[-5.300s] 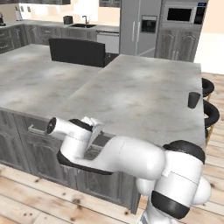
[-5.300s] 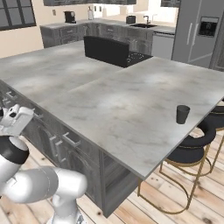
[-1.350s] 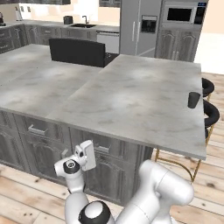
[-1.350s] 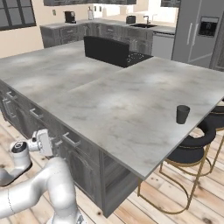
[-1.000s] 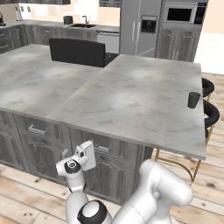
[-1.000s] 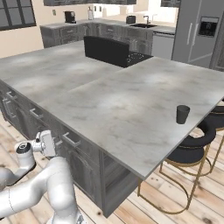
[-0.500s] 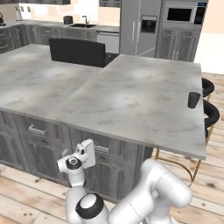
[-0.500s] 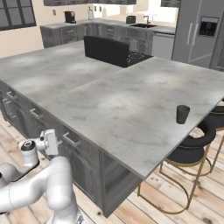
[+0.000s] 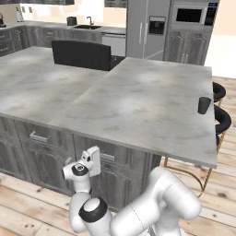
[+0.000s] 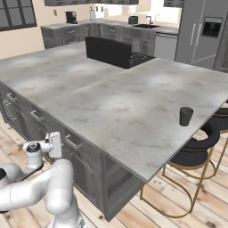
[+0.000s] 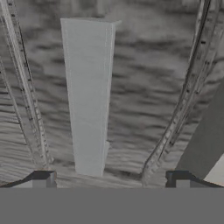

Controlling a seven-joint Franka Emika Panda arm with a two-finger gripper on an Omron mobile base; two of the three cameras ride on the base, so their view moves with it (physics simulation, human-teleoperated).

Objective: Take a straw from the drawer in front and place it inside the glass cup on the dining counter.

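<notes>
A rendered kitchen, described from near to far. Closest, at 7 o'clock in the left base view, the white arm folds low in front of the island cabinets. Its gripper (image 9: 93, 162) faces the dark grey front of the drawer (image 9: 115, 156) just under the worktop edge. In the hand view the gripper's 2 dark fingertips (image 11: 43, 177) stand wide apart with nothing between them, so it is open and empty. The silver bar handle (image 11: 89, 96) runs from 12 to 6 o'clock between them, against grey wood grain. That roll of the hand likely lines the fingers up to close across the bar and pull.

The drawer is shut, so the straw, presumably inside, cannot be seen.

Farther off, the dining counter (image 9: 138, 101) spreads as a pale marble worktop. The glass cup (image 10: 185, 116), small and nearly black, stands upright near its far right edge, at 3 o'clock, well apart from the arm.

The right base view shows the gripper (image 10: 55, 144) beside neighbouring handles at 8 o'clock. The base views do not show the finger gap or handle alignment, which the hand view does.
</notes>
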